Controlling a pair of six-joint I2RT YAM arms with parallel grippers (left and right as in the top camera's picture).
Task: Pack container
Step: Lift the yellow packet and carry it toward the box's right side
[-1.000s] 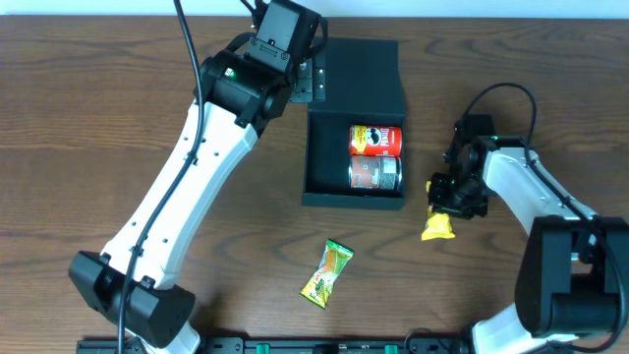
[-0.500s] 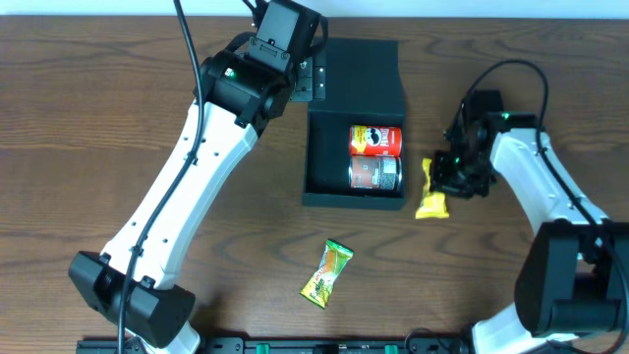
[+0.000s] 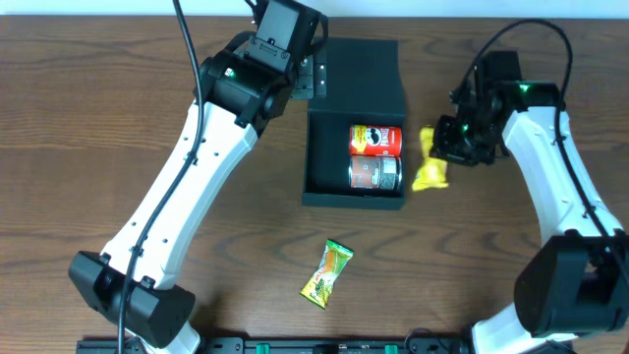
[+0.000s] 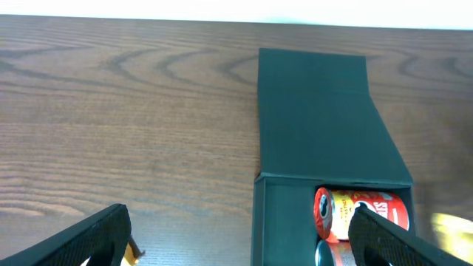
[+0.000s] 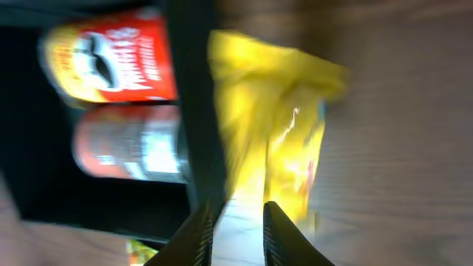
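Observation:
The dark teal container [image 3: 324, 147] stands open at the table's middle back, its flat lid [image 3: 364, 74] lying behind it. A red Pringles can [image 3: 376, 140] and a grey one [image 3: 376, 174] lie inside at the right. My right gripper [image 3: 447, 152] is shut on a yellow packet [image 3: 429, 169] and holds it just outside the container's right wall. In the right wrist view the packet [image 5: 273, 125] hangs beside that wall [image 5: 192, 96]. My left gripper [image 3: 313, 79] is open and empty over the lid's left edge; its wrist view shows the lid [image 4: 318, 111] and the red can [image 4: 358, 214].
A green and orange snack packet [image 3: 327, 273] lies on the wooden table in front of the container. The left arm [image 3: 187, 167] stretches diagonally across the left half of the table.
My right gripper has lifted the yellow packet off the table and carried it up and back, toward the container's right wall. The left arm has not moved.

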